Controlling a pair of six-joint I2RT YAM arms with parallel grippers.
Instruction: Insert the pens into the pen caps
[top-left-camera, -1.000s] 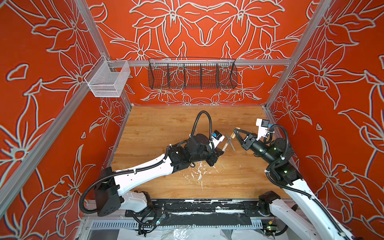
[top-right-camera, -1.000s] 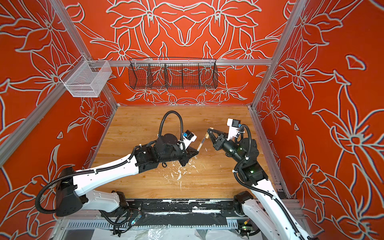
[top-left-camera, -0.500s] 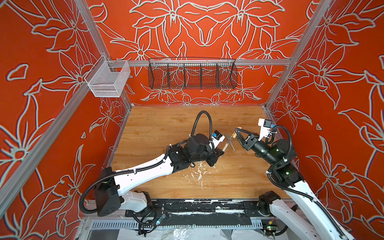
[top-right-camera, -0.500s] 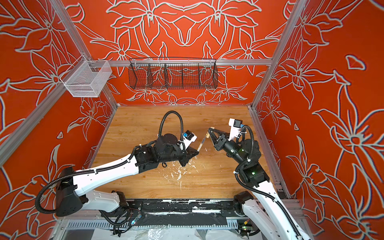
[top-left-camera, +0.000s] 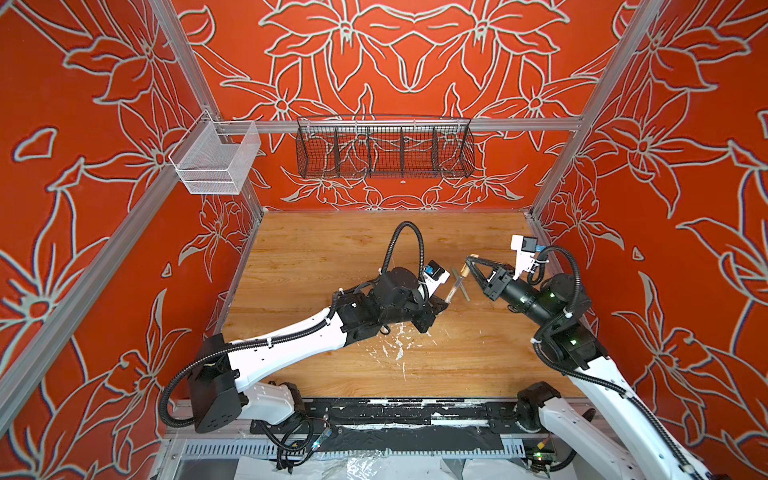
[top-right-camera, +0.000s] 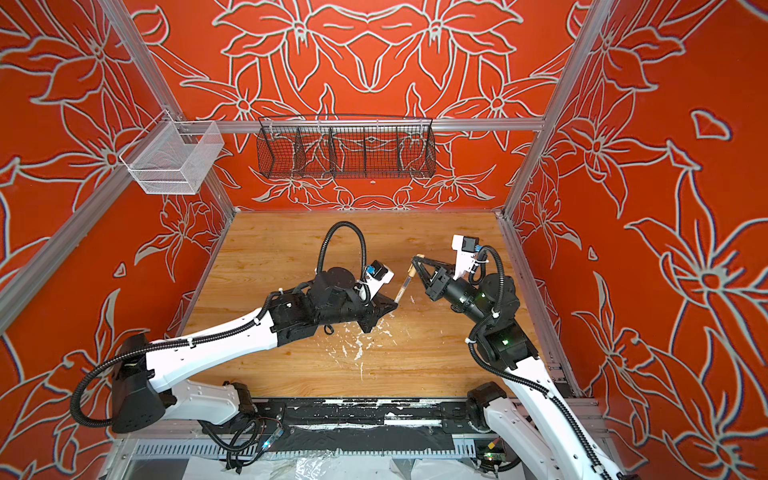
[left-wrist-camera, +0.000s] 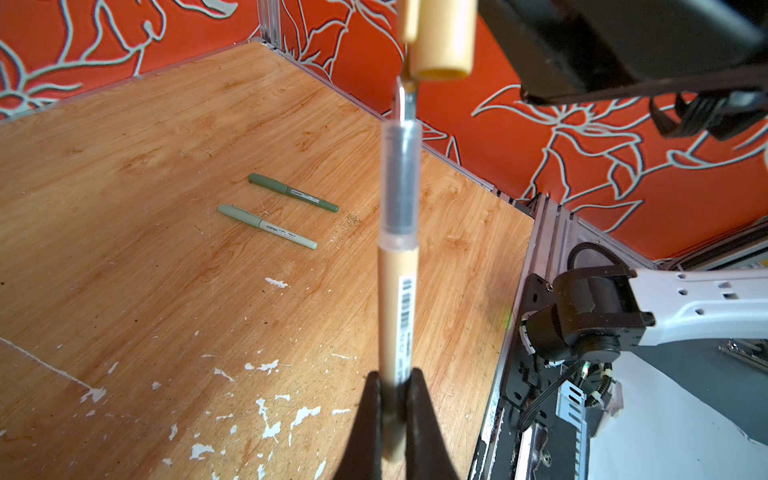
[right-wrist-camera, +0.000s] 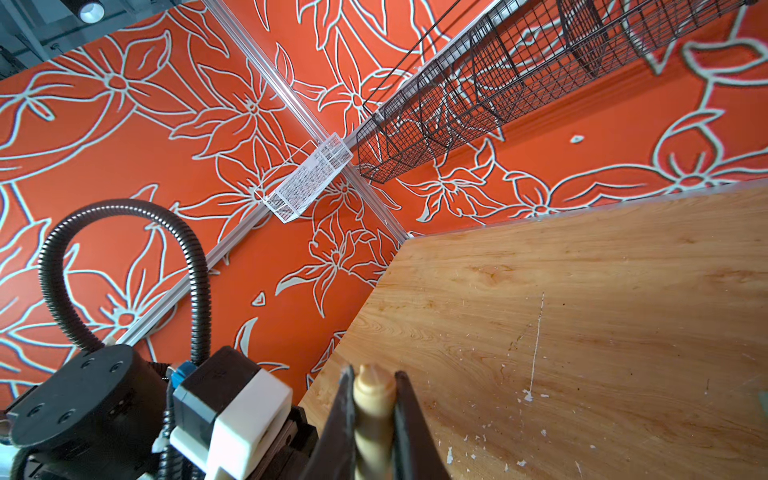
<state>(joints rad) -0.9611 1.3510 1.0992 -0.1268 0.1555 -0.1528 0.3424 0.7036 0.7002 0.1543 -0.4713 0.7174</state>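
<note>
Item: beige pen, clamped by its tail in left claw, nib just beside the mouth rim of beige cap clamped in right claw; hazard: off-centre push could jam nib on rim, levering pen askew.

Only slight movement over the last second, all on the right side. The right gripper, clamped on the beige pen cap, drifts a touch toward the right wall at the half-second mark. It is now back roughly where it was a second ago, if anything a hair nearer the left arm. The right wrist camera makes the same out-and-back sway. In both top views I see the cap's lower end close against the tip of the beige pen. I cannot tell at this size whether that gap has narrowed.
</note>
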